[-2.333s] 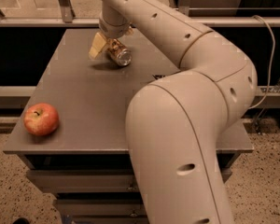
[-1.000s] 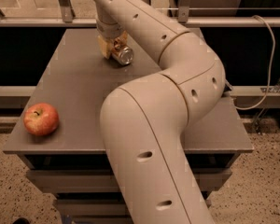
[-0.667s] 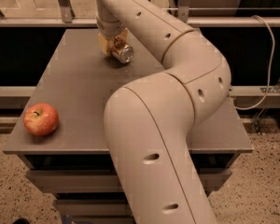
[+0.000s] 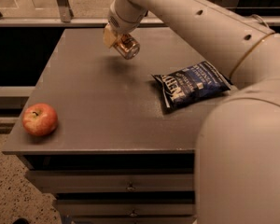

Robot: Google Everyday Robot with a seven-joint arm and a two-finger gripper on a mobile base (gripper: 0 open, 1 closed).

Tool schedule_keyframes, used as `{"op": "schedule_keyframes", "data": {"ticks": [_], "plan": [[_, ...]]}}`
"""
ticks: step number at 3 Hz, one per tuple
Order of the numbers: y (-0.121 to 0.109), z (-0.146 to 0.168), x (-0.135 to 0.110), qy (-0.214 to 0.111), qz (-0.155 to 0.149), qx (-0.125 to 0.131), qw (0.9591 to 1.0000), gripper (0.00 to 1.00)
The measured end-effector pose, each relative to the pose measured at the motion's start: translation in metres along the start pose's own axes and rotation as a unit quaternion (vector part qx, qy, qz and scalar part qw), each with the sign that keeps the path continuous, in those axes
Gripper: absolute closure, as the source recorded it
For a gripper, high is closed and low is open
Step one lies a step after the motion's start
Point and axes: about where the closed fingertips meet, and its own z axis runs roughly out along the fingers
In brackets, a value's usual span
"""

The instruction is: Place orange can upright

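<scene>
The orange can (image 4: pixel 127 46) is held in my gripper (image 4: pixel 115 40) at the back middle of the grey table (image 4: pixel 93 106). The can is tilted, with its silver end pointing down and to the right, and it hangs a little above the table with a shadow under it. My gripper is shut on the can's upper part, its pale fingers (image 4: pixel 108 37) at the can's left side. The arm comes in from the upper right.
A red apple (image 4: pixel 39 119) sits near the table's front left corner. A dark blue chip bag (image 4: pixel 191 84) lies at the right, partly behind my arm's large pale body (image 4: pixel 242 157). Drawers (image 4: pixel 126 186) are below the table top. A railing (image 4: pixel 63 3) runs behind.
The can was lying at the back of the table with the gripper on it; now it is lifted off the surface and tilted. The arm's body has shifted right, uncovering the chip bag.
</scene>
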Motion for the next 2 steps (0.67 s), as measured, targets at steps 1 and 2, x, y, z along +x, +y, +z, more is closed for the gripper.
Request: {"op": "schedule_keyframes", "data": {"ticks": [1, 2], "plan": [[0.032, -0.004, 0.019, -0.059, -0.02, -0.033, 0.9975, 1.0], [0.06, -0.003, 0.02, -0.137, -0.047, -0.06, 0.9877, 1.0]]}}
